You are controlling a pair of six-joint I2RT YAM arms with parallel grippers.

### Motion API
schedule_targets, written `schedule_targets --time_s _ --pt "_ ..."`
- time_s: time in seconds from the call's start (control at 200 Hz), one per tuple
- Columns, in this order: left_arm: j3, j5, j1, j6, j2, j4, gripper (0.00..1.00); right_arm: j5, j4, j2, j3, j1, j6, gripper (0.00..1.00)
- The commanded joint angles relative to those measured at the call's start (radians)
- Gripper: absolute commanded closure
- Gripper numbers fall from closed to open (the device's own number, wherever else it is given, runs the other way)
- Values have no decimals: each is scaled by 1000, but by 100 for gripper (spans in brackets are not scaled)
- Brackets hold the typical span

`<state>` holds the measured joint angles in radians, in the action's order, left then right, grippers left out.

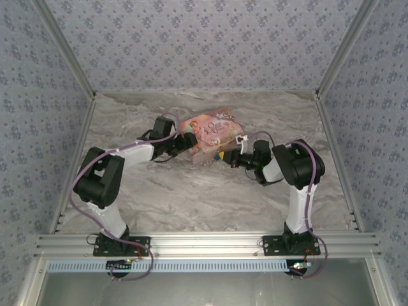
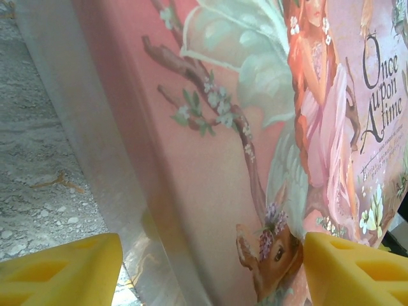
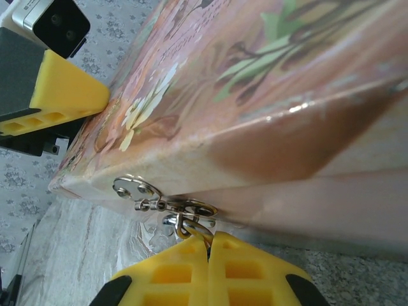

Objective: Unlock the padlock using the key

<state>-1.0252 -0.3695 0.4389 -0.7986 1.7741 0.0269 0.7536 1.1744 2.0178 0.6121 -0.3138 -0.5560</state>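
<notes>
A pink illustrated box (image 1: 207, 131) lies tilted on the marble table. My left gripper (image 2: 211, 245) straddles its left edge with the jaws set wide. One yellow finger (image 3: 64, 89) presses on the cover and the other sits at the underside. A metal hasp (image 3: 137, 189) hangs on the box's front edge. The padlock's thin silvery shackle (image 3: 191, 228) threads through it. My right gripper (image 3: 209, 237) is shut on the padlock just below the hasp, and its fingers hide the body. The key is out of view.
The marble table (image 1: 191, 197) is walled by patterned panels at the back and sides. Both arms reach inward toward the box at mid-table. An aluminium rail (image 1: 204, 242) runs along the near edge.
</notes>
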Motion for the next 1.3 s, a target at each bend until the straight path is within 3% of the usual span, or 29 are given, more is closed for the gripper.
schedule_targets --time_s 0.0,0.505,1.294 --pt "44 54 11 8 13 -131 26 -13 55 -7 -1 2 -26 100" --pt "76 64 10 1 1 -115 26 -117 221 -24 -33 49 -332 100" --pt "114 60 36 -30 -16 -78 25 -156 203 23 12 20 -417 100"
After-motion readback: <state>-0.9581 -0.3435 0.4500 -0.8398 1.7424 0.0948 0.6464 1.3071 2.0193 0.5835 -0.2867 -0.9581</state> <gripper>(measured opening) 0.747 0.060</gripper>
